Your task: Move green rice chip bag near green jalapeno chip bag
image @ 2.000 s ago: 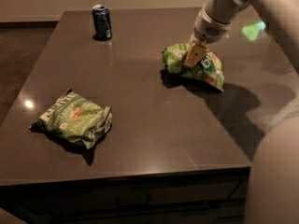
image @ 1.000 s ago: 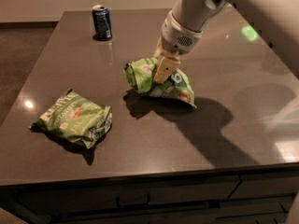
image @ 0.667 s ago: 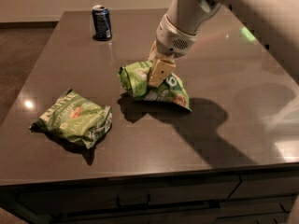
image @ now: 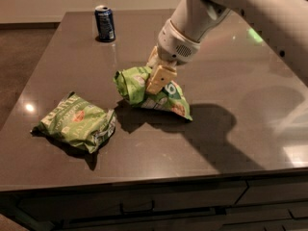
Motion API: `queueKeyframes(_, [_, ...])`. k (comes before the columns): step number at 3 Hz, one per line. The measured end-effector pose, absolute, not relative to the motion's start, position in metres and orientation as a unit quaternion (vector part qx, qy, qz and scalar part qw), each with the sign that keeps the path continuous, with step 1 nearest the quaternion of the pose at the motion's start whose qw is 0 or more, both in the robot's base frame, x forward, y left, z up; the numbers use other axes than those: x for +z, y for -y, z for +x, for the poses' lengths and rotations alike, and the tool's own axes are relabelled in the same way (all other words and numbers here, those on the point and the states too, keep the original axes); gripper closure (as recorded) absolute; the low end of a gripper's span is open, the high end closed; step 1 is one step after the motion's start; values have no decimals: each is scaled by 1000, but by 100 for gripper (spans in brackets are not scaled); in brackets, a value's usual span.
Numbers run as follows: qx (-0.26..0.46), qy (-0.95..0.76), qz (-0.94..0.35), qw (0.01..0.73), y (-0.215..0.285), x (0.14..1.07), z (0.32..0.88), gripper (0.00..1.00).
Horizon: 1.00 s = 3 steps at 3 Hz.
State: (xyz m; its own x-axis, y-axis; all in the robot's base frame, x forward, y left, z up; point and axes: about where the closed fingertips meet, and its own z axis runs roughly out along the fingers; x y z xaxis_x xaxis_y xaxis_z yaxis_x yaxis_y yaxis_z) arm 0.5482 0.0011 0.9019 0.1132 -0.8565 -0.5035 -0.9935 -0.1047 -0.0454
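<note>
The green rice chip bag [image: 159, 94] is bright green and wrinkly, with white letters and tan chip pictures. It sits near the middle of the dark table, its right end touching the tabletop. My gripper [image: 155, 83] comes down from the upper right and is opening at the bag's crumpled top, with a tan finger [image: 158, 79] over its front. The green jalapeno chip bag [image: 75, 121] is flatter, olive green with pale edge lettering. It lies on the front left of the table, a short gap to the left of the rice bag.
A blue soda can [image: 104, 23] stands upright at the back left of the table [image: 231, 81]. My white arm [image: 226, 8] reaches across the upper right. The table's front edge [image: 144, 179] runs below the bags, with drawers beneath.
My gripper has carried the rice chip bag leftward and toward the front of the table, closer to the jalapeno bag. The jalapeno bag and can have not moved.
</note>
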Motion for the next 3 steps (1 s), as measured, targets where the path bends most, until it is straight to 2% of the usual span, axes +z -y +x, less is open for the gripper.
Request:
queueKeyframes(1, [183, -641, -720, 193, -3, 901, 547, 5])
queueKeyframes(2, [183, -641, -720, 193, -4, 900, 548, 0])
queueKeyframes(3, [183, -641, -720, 193, -4, 900, 548, 0])
